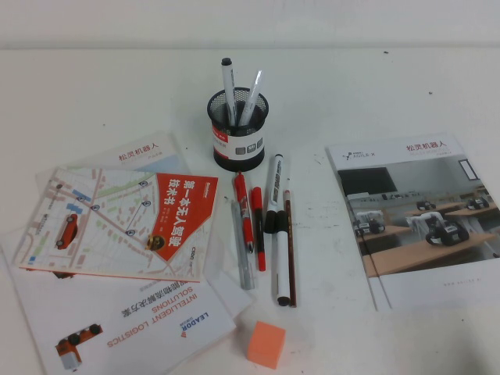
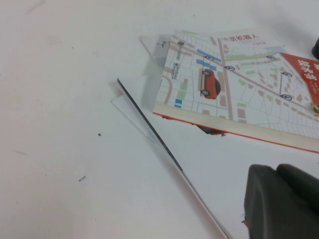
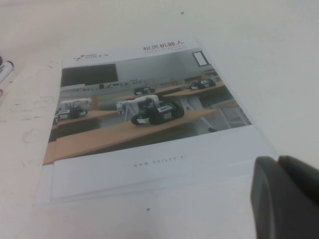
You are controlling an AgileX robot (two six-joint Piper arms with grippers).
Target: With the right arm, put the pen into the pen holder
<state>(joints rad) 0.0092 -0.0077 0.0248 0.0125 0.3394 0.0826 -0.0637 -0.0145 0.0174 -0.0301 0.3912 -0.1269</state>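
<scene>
While the pen [image 1: 273, 192] lies on the counter [image 1: 351, 94] beside the pen holder [image 1: 236, 130], left claw [image 2: 281, 201] and right claw [image 3: 286, 196] hover over brochures, spread unclear.

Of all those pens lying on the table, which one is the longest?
The thick white marker with the wide black cap, just right of the red pens. Both grippers, left and right, hang back over the booklets.

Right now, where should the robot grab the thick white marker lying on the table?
Mid-barrel of the pen, from straight above: it lies flat, a brown pencil tight alongside. Right gripper hovers by the brochure, left gripper by the map booklet.
</scene>
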